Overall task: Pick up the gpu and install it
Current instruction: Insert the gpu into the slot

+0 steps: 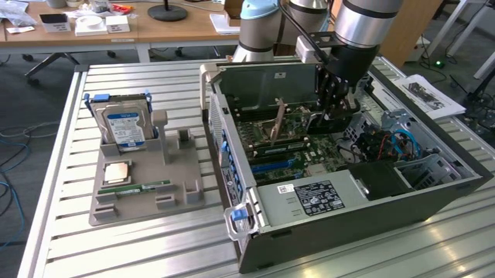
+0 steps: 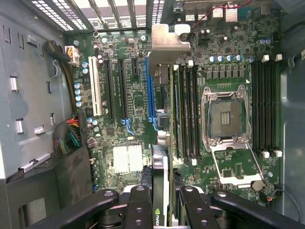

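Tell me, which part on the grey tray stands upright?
The silver hard drive with the blue label; the green memory stick and the square chip lie flat.

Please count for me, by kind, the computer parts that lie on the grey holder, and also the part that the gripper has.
hard drive: 1
processor chip: 1
memory stick: 1
gpu, held in the gripper: 1
Total: 4

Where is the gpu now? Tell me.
In the wrist view the gpu is gripped edge-on between the fingers, inside the computer case, over the blue expansion slot.
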{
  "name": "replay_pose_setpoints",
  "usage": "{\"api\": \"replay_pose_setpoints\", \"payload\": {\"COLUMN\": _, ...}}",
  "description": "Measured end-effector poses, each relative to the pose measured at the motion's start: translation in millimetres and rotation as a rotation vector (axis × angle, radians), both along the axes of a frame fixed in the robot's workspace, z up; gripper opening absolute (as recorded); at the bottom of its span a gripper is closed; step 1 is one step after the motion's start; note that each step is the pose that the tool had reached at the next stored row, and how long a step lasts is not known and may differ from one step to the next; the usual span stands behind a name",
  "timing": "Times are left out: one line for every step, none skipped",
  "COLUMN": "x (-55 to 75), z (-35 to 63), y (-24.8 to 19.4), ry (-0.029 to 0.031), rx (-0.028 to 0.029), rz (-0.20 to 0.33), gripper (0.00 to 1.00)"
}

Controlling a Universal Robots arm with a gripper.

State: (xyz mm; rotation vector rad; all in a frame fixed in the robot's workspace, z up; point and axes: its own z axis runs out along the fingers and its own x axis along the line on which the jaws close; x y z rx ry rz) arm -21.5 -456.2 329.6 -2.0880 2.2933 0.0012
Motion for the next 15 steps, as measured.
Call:
{"api": "replay_pose_setpoints", "payload": {"x": -0.5, "z": 0.0, "y": 0.0, "ry": 0.0, "rx": 0.0001, "rz": 0.0, "gripper": 0.27}}
{"api": "replay_pose_setpoints", "payload": {"x": -1.1, "z": -0.1, "y": 0.0, "ry": -0.0001, "rx": 0.0001, "rz": 0.0, "gripper": 0.27}}
{"api": "replay_pose_setpoints", "payload": {"x": -2.1, "z": -0.1, "y": 0.0, "ry": -0.0002, "rx": 0.0002, "rz": 0.0, "gripper": 0.27}}
{"api": "replay_pose_setpoints", "payload": {"x": -3.3, "z": -0.2, "y": 0.0, "ry": -0.0003, "rx": 0.0002, "rz": 0.0, "gripper": 0.27}}
{"api": "replay_pose_setpoints", "payload": {"x": -4.7, "z": -0.2, "y": 0.0, "ry": -0.0005, "rx": 0.0001, "rz": 0.0, "gripper": 0.27}}
{"api": "replay_pose_setpoints", "payload": {"x": -5.9, "z": -0.1, "y": 0.0, "ry": -0.0009, "rx": 0.0, "rz": 0.0, "gripper": 0.27}}
{"api": "replay_pose_setpoints", "payload": {"x": -7.0, "z": -0.2, "y": 0.0, "ry": -0.0011, "rx": 0.0001, "rz": 0.0, "gripper": 0.27}}
{"api": "replay_pose_setpoints", "payload": {"x": -7.7, "z": -0.2, "y": 0.0, "ry": -0.0012, "rx": 0.0001, "rz": 0.0, "gripper": 0.27}}
{"api": "replay_pose_setpoints", "payload": {"x": -7.9, "z": -0.2, "y": 0.0, "ry": -0.0013, "rx": 0.0, "rz": 0.0, "gripper": 0.27}}
{"api": "replay_pose_setpoints", "payload": {"x": -7.9, "z": -0.2, "y": 0.0, "ry": -0.0013, "rx": 0.0, "rz": 0.0, "gripper": 0.27}}
{"api": "replay_pose_setpoints", "payload": {"x": -7.9, "z": -0.2, "y": 0.0, "ry": -0.0013, "rx": 0.0, "rz": 0.0, "gripper": 0.27}}
{"api": "replay_pose_setpoints", "payload": {"x": -8.0, "z": -0.2, "y": 0.0, "ry": -0.0013, "rx": 0.0, "rz": 0.0, "gripper": 0.27}}
{"api": "replay_pose_setpoints", "payload": {"x": -8.4, "z": -0.2, "y": 0.0, "ry": -0.0013, "rx": -0.0001, "rz": 0.0, "gripper": 0.27}}
{"api": "replay_pose_setpoints", "payload": {"x": -9.1, "z": -0.3, "y": 0.0, "ry": -0.0013, "rx": -0.0001, "rz": 0.0, "gripper": 0.27}}
{"api": "replay_pose_setpoints", "payload": {"x": -10.4, "z": -0.5, "y": 0.0, "ry": -0.0013, "rx": 0.0, "rz": 0.0, "gripper": 0.27}}
